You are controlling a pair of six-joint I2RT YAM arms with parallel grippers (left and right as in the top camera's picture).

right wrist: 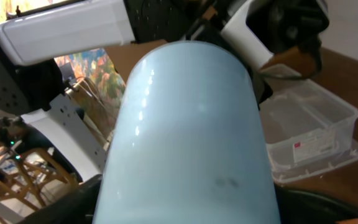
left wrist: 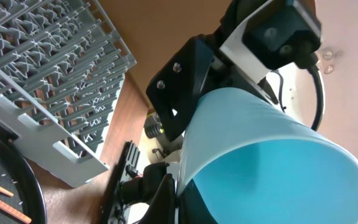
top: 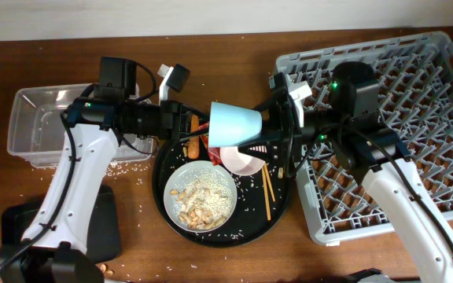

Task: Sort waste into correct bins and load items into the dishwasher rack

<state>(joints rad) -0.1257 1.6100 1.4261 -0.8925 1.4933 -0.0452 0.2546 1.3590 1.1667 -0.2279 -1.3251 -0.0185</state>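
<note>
While the right gripper [top: 270,126] clasps the cup [top: 234,123] over the tray [top: 278,212], the left gripper [top: 195,126] is near. Its state is unclear.

overhead: top-down, far | wrists: close, facing each other | 3 views share cup [top: 235,123]
</note>
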